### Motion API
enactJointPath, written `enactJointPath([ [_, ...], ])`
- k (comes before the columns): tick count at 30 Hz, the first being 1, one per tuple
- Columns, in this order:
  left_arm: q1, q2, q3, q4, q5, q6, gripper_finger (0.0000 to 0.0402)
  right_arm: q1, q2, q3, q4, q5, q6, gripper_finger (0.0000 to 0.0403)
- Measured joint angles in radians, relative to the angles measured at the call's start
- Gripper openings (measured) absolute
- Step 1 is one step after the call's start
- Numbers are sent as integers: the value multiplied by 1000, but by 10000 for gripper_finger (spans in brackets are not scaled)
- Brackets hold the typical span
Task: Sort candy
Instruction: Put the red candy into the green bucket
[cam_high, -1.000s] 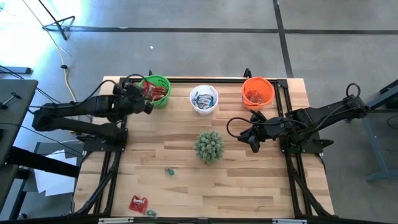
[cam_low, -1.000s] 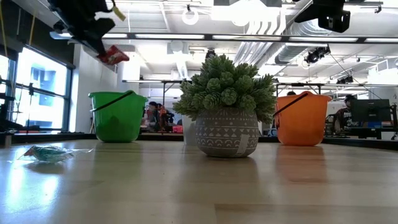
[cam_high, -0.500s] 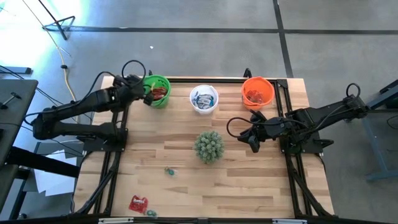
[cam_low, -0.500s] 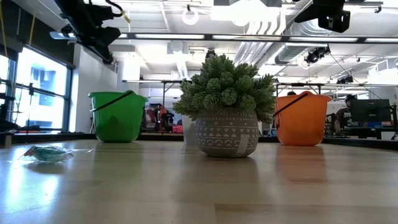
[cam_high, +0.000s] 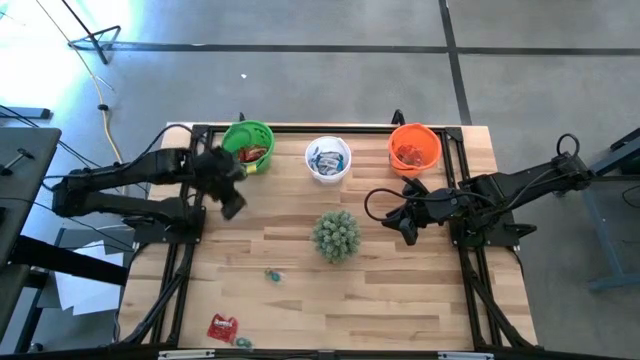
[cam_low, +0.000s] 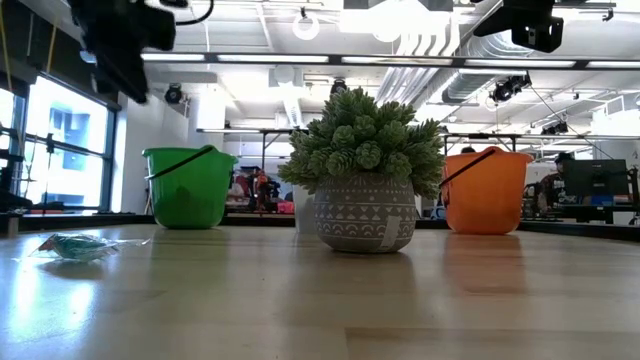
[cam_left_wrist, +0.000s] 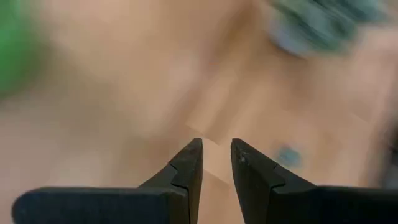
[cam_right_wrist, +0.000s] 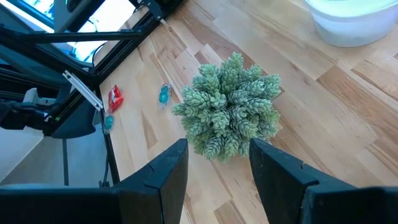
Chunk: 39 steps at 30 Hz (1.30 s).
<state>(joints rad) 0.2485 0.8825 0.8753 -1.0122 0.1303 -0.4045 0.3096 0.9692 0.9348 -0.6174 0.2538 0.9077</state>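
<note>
With nothing between its narrowly parted fingers, the left gripper (cam_high: 231, 205) — just near of the green cup (cam_high: 248, 145) — should come down squarely over the blue-wrapped candy (cam_high: 270, 274) and open wider before closing.

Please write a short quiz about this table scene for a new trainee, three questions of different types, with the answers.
1. True or false: the left end effector holds a red candy.
2. Which cup stands nearest the right end effector? A) green B) white C) orange
3. Fill in: the red candy on the table lies near the ___ edge in the high view.

Key:
1. False; its fingers are apart with nothing between them.
2. C
3. bottom
</note>
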Motion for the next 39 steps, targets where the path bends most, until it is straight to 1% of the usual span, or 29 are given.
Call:
enactJointPath([
  [2,-78,0,0,1,97,-53,69,0,0,0,0,0,0,165],
  [3,-118,0,0,6,121,-86,69,0,0,0,0,0,0,165],
  [5,-212,1,0,30,123,-160,69,0,0,0,0,0,0,165],
  [7,-314,11,0,68,87,-264,69,0,0,0,0,0,0,165],
  [10,-474,48,0,183,-12,-422,69,0,0,0,0,0,0,165],
  [15,-728,174,0,347,-158,-645,69,0,0,0,0,0,0,165],
  [17,-818,238,0,411,-192,-730,69,0,0,0,0,0,0,165],
  [22,-1002,397,0,610,-216,-898,69,0,0,0,0,0,0,165],
  [26,-1113,472,0,685,-246,-945,69,0,0,0,0,0,0,165],
  [29,-1179,495,22,666,-249,-897,69,0,0,0,0,0,0,165],
  [34,-1281,513,31,597,-251,-761,69,0,0,0,0,0,0,165],
  [36,-1310,518,31,558,-247,-761,69,0,0,0,0,0,0,165],
  [39,-1341,533,32,471,-237,-829,69,0,0,0,0,0,0,165],
])
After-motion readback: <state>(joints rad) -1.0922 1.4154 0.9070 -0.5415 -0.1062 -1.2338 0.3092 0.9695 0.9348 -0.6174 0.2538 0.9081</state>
